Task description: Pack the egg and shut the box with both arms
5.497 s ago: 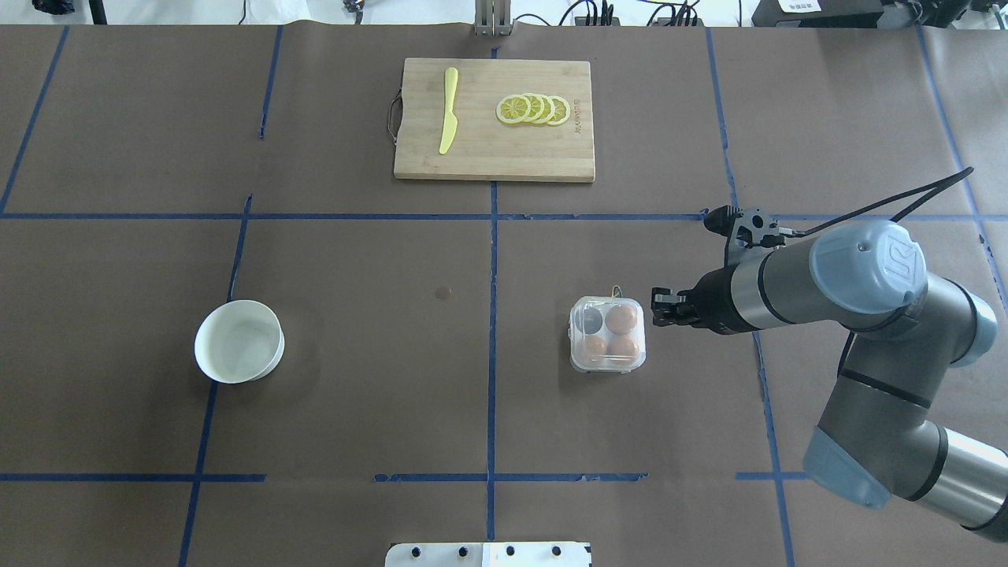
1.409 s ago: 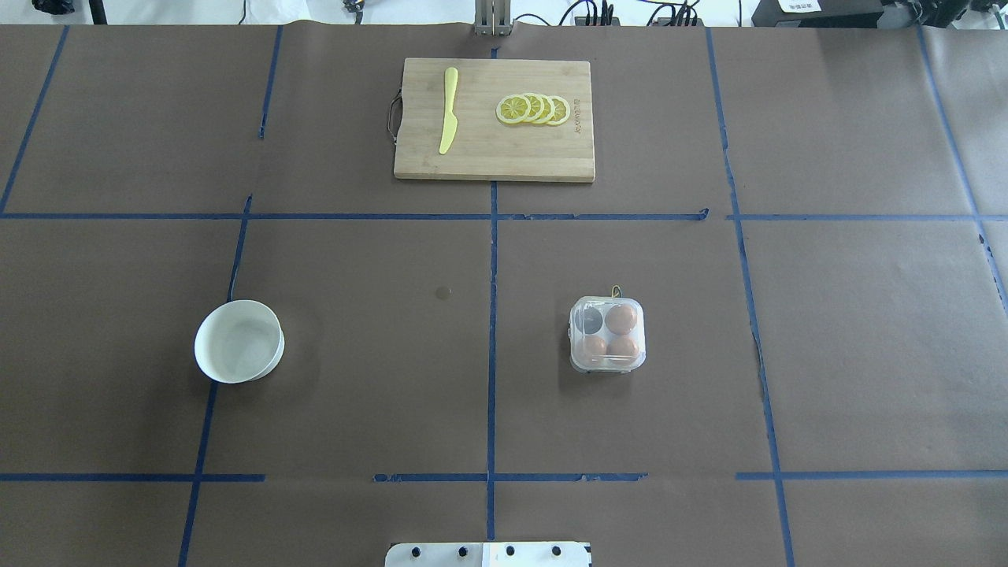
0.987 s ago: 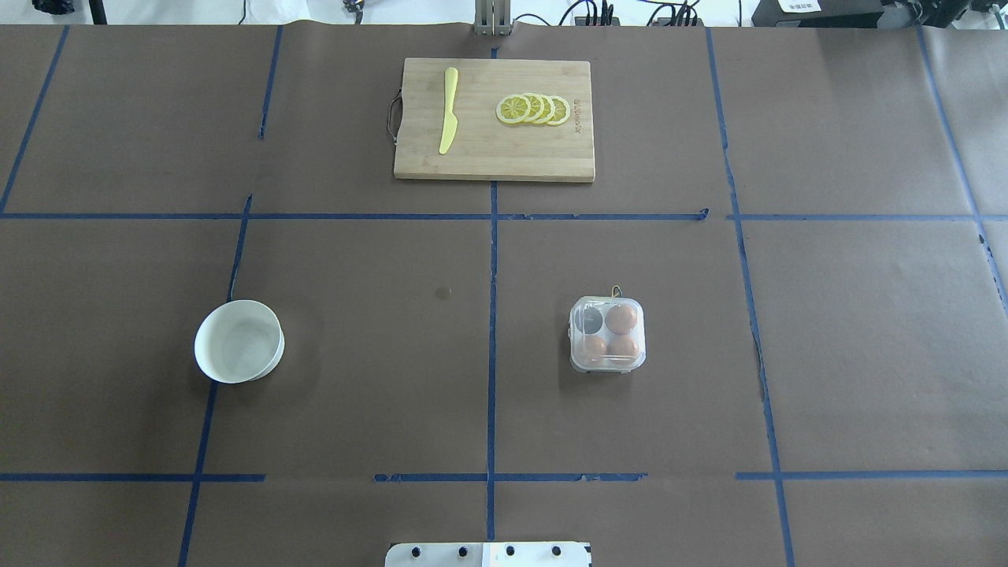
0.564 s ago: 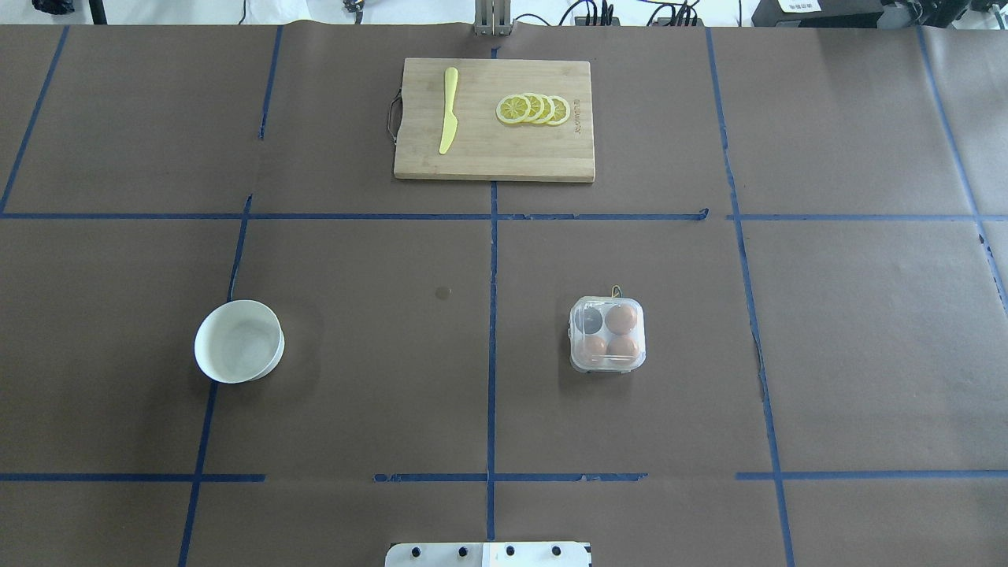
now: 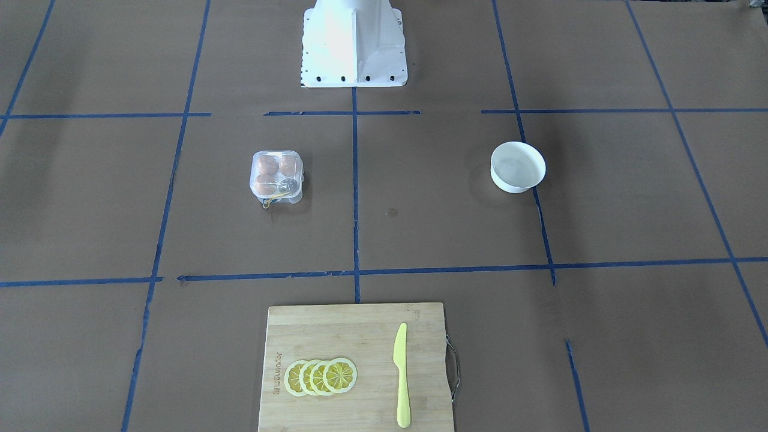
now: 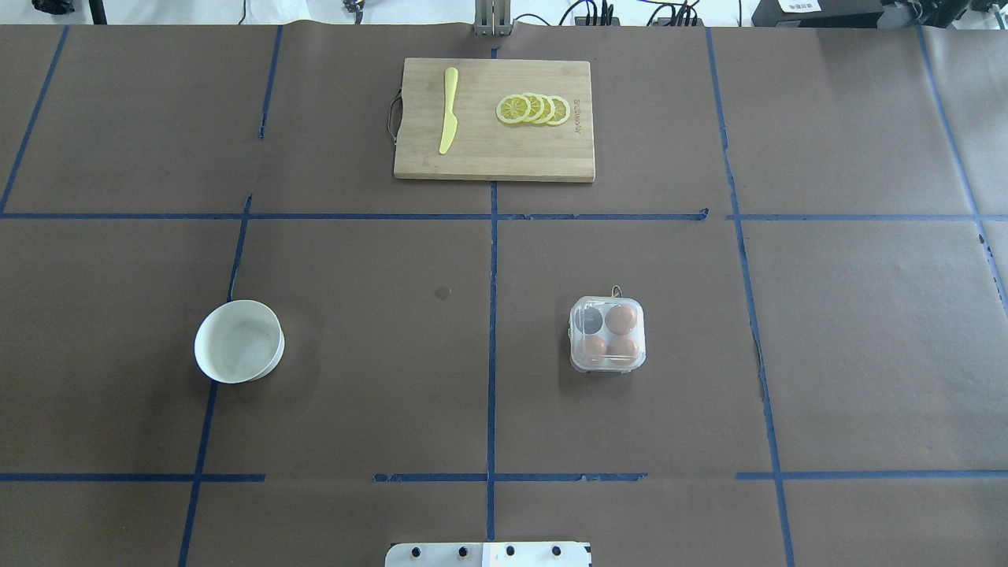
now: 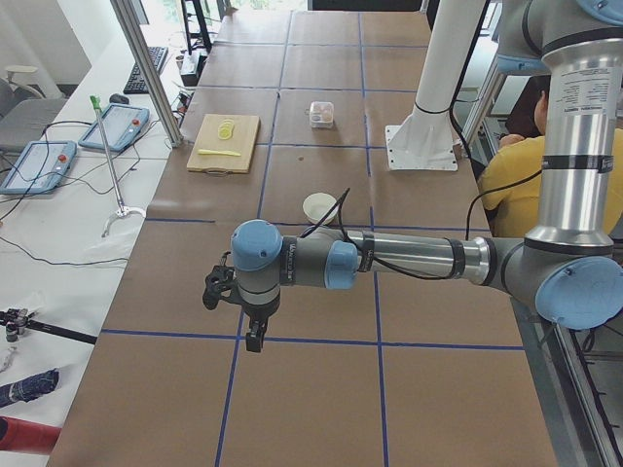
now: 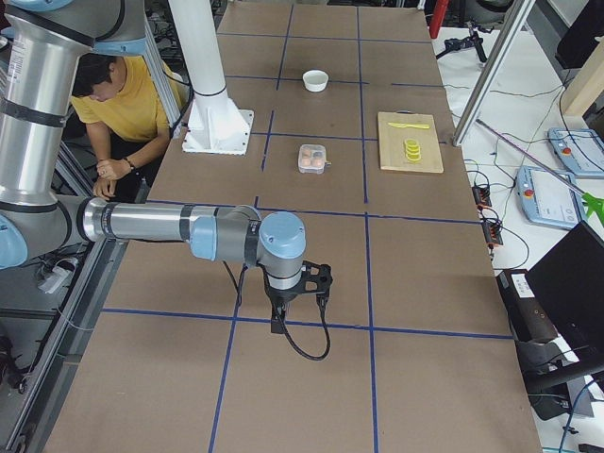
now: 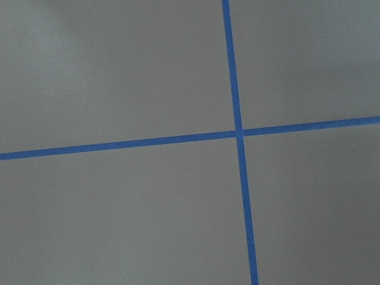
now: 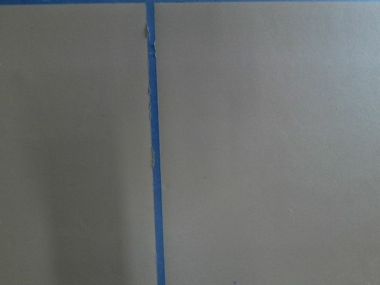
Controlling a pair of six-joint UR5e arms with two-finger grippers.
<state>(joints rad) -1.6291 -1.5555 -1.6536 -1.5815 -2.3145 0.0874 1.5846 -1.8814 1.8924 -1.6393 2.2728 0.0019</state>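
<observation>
The clear egg box (image 6: 607, 366) stands right of the table's middle with its lid down. Three orange-brown eggs lie in its cups: one at the far right (image 6: 621, 318) and two at the near side (image 6: 594, 346). The far-left cup (image 6: 589, 319) looks dark and empty. A yellow cord (image 5: 273, 198) hangs at its far side. The left gripper (image 7: 252, 339) shows only in the exterior left view, hanging over bare paper far from the box (image 7: 321, 114); I cannot tell if it is open. The right gripper (image 8: 276, 326) shows only in the exterior right view, likewise far from the box (image 8: 312, 158).
A white bowl (image 6: 239, 341) stands on the left half. A wooden cutting board (image 6: 494, 157) at the far edge carries lemon slices (image 6: 533, 109) and a yellow knife (image 6: 448, 110). The white pedestal base (image 5: 353, 42) stands at the near edge. Both wrist views show only brown paper and blue tape.
The right arm, which reached beside the box 5.5 s ago, has left the overhead view. Over the last 1.4 s nothing has moved.
</observation>
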